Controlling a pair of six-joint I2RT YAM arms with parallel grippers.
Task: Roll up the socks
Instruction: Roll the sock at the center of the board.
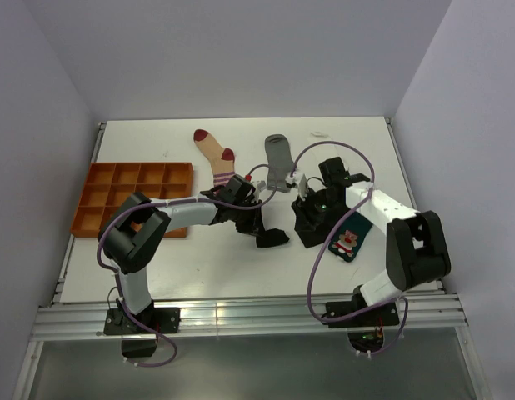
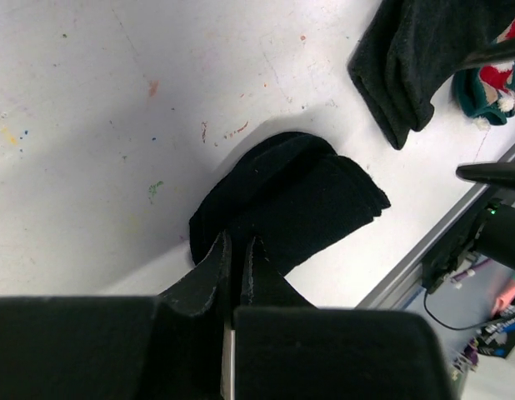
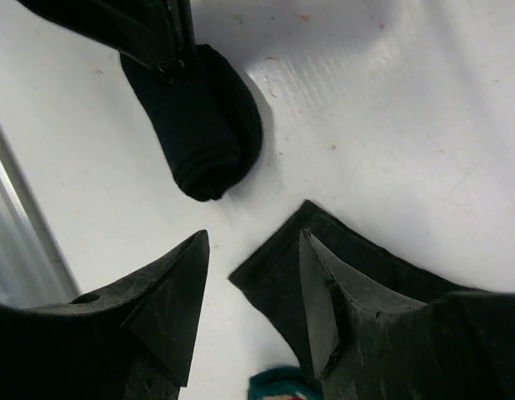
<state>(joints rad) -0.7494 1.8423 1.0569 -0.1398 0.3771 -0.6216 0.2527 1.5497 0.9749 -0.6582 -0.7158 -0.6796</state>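
A partly rolled black sock (image 1: 272,237) lies mid-table; it also shows in the left wrist view (image 2: 299,196) and the right wrist view (image 3: 203,133). My left gripper (image 2: 237,246) is shut on its near end, low on the table. A second black sock (image 1: 310,233) lies flat to the right; its corner shows in the right wrist view (image 3: 278,279). My right gripper (image 3: 253,242) is open just above that corner, one finger over the sock and one over bare table. The dark teal sock (image 1: 351,242) lies beside it. The beige red-striped sock (image 1: 214,154) and grey sock (image 1: 278,158) lie further back.
The orange compartment tray (image 1: 128,196) stands at the left. The table's front rail (image 2: 441,233) runs close by the rolled sock. White walls close in the back and both sides. The two grippers are near each other at mid-table.
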